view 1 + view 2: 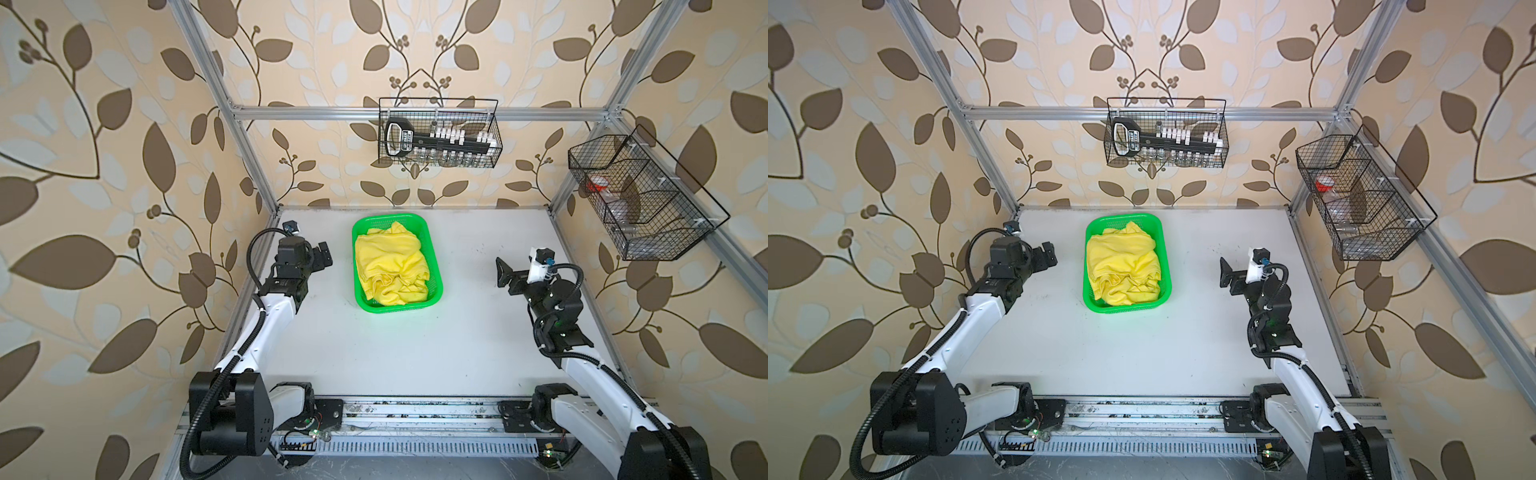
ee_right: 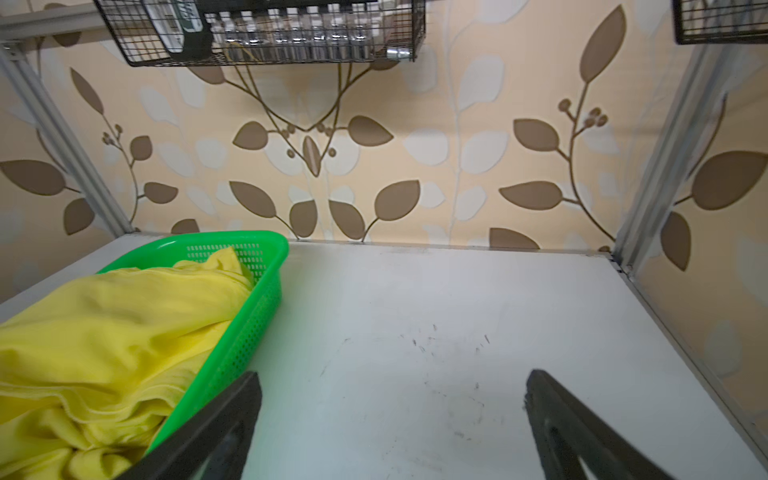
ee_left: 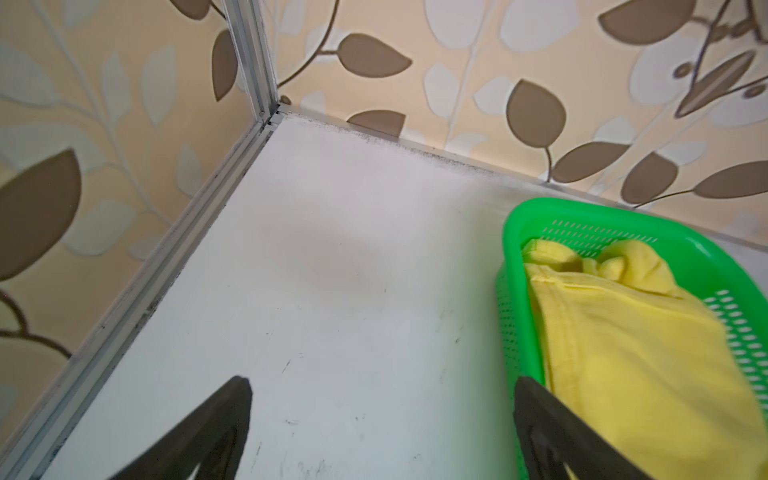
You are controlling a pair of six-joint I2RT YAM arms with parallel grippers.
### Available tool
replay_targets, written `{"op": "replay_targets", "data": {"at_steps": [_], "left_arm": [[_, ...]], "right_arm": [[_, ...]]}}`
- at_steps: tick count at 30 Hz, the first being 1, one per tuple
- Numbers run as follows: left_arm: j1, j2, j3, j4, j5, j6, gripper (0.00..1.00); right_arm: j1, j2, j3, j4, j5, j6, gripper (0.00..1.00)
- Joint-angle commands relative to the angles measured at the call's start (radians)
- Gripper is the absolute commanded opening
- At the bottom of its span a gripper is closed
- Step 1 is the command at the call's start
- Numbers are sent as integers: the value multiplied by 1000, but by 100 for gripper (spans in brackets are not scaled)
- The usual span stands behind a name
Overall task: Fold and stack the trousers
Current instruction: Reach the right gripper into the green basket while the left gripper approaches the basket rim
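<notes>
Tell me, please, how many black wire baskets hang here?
2. One wire basket hangs at the back wall; the other wire basket hangs at the right wall. None appears hidden.

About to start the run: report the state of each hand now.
Left hand: open, holding nothing.
Right hand: open, holding nothing.

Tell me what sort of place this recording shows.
Probably a robot test cell, not a real room: leaf-print wallpaper backs a bare aluminium frame, and two robot arms are mounted at the near edge of a white table.
</notes>
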Motion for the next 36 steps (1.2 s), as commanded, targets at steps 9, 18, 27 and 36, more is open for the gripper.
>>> {"op": "replay_targets", "data": {"at_steps": [9,18,27,36], "left_arm": [[-16,5,127,-461,524,-94,99],[-19,-8,74,-428,617,-136,97],[-20,-4,70,-422,618,-144,97],[-20,18,69,-413,613,-146,97]], "right_arm": [[170,198,316,-394,-228,54,100],[422,526,562,-415,-183,100,100],[553,810,743,-399,-126,200,100],[597,1029,907,-456,-90,68,100]]}}
